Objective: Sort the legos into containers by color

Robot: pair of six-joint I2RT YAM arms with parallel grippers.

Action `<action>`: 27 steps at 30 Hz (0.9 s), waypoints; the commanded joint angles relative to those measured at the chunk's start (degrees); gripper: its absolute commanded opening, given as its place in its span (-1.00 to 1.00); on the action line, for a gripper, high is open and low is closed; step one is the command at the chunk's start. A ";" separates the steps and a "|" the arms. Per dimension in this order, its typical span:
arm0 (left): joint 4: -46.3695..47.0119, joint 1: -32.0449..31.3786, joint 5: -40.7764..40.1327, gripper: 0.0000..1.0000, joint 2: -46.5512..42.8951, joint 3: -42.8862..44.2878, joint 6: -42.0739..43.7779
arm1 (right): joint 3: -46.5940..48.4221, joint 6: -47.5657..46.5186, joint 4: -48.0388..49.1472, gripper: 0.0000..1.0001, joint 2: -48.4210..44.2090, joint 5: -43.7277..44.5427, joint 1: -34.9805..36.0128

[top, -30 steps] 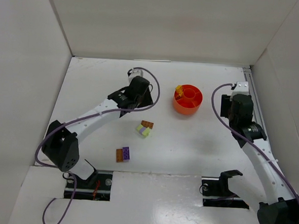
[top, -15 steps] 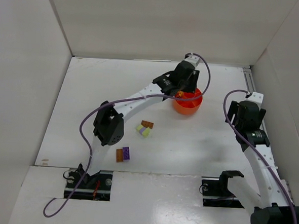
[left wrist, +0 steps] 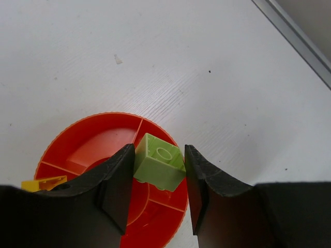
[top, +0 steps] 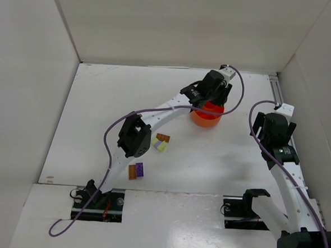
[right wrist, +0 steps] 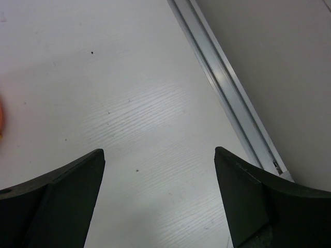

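While left tool (left wrist: pixel 159 151) pinches green brick (left wrist: pixel 160 164) over orange dish (left wrist: pixel 88 145), right tool (right wrist: pixel 159 152) wide beside edge rail (right wrist: pixel 235 98)

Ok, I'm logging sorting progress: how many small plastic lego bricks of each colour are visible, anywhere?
Brown-orange plastic bricks: 2
Purple plastic bricks: 2
Pale yellow-green plastic bricks: 3, one held by the left gripper
Yellow plastic brick: 1, in the round orange-red plastic dish
Total: 8

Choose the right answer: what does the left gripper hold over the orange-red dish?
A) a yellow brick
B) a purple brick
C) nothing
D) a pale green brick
D: the left wrist view shows the left gripper shut on a pale green brick above the orange-red dish.
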 commanded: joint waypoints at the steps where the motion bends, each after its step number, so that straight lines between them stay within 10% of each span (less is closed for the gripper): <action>1: 1.84 -0.10 0.24 -0.44 0.23 2.65 1.98 | 0.39 0.49 0.98 0.82 -0.05 -0.26 -0.43; 27: 1.84 -1.24 -3.63 0.11 -0.46 0.98 5.50 | -0.13 -2.66 3.26 0.82 1.54 -3.07 -0.43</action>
